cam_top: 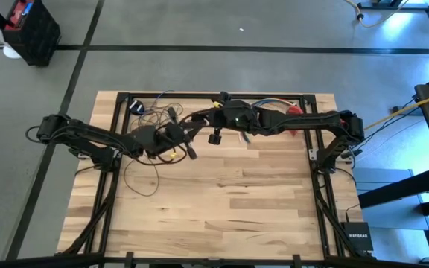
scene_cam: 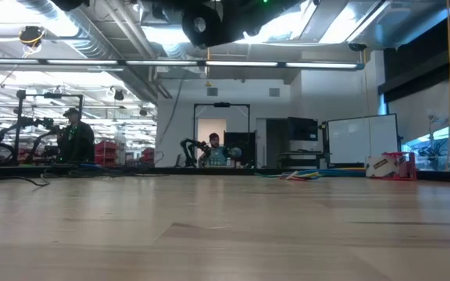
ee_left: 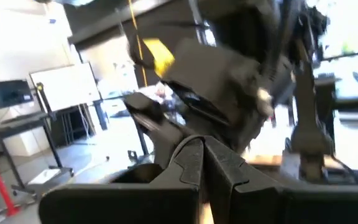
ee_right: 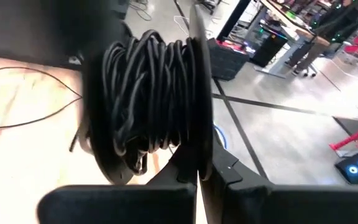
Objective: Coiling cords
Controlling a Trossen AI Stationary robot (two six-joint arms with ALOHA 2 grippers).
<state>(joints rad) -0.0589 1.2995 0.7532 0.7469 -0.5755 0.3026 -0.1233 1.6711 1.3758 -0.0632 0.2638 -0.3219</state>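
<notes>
You have the cords wound tight on a black spool, its rim pinched in the right pincer above the bench's far half, loose loops trailing beside the left pincer, pressed together.

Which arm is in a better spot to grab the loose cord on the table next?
Probably the left. The left gripper hangs beside the loose cord looping over the left half of the table. The right gripper is shut on the rim of the spool, so it is busy.
</notes>
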